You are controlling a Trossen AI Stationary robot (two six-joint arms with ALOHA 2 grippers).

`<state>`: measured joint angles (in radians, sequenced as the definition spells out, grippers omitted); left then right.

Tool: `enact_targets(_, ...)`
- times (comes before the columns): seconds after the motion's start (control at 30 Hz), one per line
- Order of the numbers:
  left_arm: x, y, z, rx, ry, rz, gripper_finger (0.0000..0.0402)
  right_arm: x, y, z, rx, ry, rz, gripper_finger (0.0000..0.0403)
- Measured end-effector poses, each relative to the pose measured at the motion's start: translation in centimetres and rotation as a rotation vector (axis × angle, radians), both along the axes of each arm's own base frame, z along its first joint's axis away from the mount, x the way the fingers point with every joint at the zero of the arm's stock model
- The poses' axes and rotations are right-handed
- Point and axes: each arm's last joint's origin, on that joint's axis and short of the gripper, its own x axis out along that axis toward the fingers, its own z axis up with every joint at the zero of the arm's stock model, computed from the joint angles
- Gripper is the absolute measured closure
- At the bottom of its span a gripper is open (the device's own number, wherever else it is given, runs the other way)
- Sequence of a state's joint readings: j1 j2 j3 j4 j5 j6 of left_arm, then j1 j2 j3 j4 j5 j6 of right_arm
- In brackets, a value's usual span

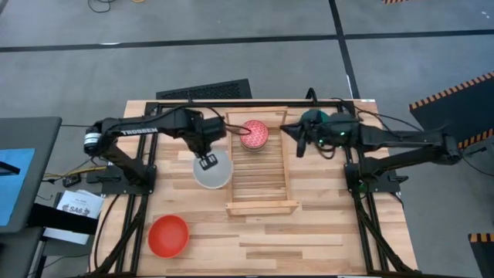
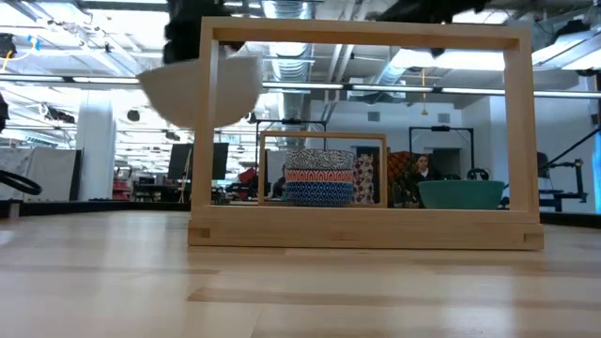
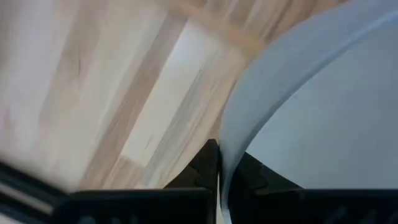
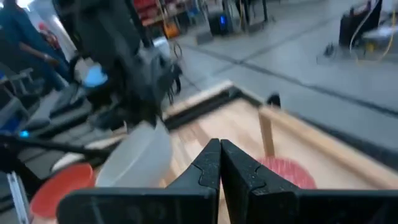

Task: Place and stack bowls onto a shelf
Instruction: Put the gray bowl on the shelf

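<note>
high view: left gripper (image 1: 207, 160) clamped on the rim of the white bowl (image 1: 213, 172), just beside the shelf (image 1: 261, 164); pink speckled bowl (image 1: 253, 133) on the slats; red bowl (image 1: 168, 235) well apart on the table (image 1: 309, 239); right gripper (image 1: 298, 144) closed, empty.
low view: white bowl (image 2: 202, 87) off the tabletop, gripper cut off at top; stack (image 2: 319, 176) on the shelf (image 2: 364, 225), blue-patterned bowl (image 2: 319, 192) lowest; teal green bowl (image 2: 460, 194) behind the rail, placement unclear.
left wrist view: fingers (image 3: 208, 165) pinch the bowl wall (image 3: 311, 118), rest cut off.
right wrist view: jaws together; blurred white bowl (image 4: 137, 158), red bowl (image 4: 59, 186), pink bowl (image 4: 289, 171).
</note>
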<state>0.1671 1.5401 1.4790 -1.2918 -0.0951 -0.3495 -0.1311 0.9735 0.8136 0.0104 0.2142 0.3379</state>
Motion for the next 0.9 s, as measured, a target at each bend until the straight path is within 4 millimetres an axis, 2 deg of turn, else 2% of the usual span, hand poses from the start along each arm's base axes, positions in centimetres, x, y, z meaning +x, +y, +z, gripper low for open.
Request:
enact_targets(0.1, 2.3, -1.3, 0.9, 0.025, -0.037, -0.038, 0.0401, -0.9, -0.3, 1.0, -0.027, -0.031, -0.017, 0.0369)
enact_targets(0.2, 5.2, -2.5, 0.9, 0.045, -0.047, -0.075, 0.0401, -1.8, -0.5, 1.5, -0.033, -0.053, -0.037, 0.0369)
enact_targets(0.37, 10.1, -3.6, -0.9, 0.099, -0.041, -0.106, 0.0402, -2.6, -0.6, 1.2, -0.021, 0.005, -0.051, 0.0369)
enact_targets(0.5, 13.1, -3.5, -2.5, 0.076, -0.072, -0.038, 0.0401, -2.7, -0.6, 0.8, 0.004, 0.042, -0.067, 0.0369)
enact_targets(0.6, 14.4, -3.4, -4.2, 0.027, -0.071, 0.032, 0.0401, -2.7, -0.6, 0.6, 0.013, 0.058, -0.069, 0.0369)
enact_targets(0.77, 15.4, -3.8, -6.8, -0.061, -0.022, 0.178, 0.0401, -2.5, -0.6, 0.4, 0.033, 0.063, -0.073, 0.0369)
enact_targets(0.9, 16.0, -4.4, -8.7, -0.080, 0.000, 0.222, 0.0401, -2.5, -0.6, 0.4, 0.048, 0.060, -0.076, 0.0369)
